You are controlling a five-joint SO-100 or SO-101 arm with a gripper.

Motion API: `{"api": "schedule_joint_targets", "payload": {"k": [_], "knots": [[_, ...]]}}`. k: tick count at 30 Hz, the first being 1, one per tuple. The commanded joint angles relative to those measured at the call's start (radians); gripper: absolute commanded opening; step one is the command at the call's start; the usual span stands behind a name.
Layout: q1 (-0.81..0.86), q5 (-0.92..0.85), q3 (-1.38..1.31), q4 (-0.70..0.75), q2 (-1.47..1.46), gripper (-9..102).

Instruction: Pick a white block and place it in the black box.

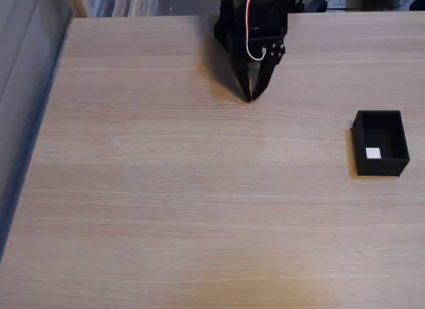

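The black box [397, 145] stands open-topped at the right side of the wooden table in the fixed view. Inside it, near its front wall, lies the white block [373, 153]. My gripper [252, 96] hangs at the far middle of the table, pointing down, its two black fingers closed to a point with nothing between them. It is well to the left of the box and farther back.
The light wooden table [166, 189] spreads wide to the left and front. Its left edge borders a grey wall with a blue strip [26, 156]. Clutter lies beyond the far edge behind the arm.
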Motion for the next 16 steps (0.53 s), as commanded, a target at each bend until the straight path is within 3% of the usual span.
{"api": "schedule_joint_targets", "payload": {"k": [1,16], "knots": [[0.011,0.012,0.012,0.008,0.005,0],[0.026,0.012,0.012,0.008,0.005,0]]}}
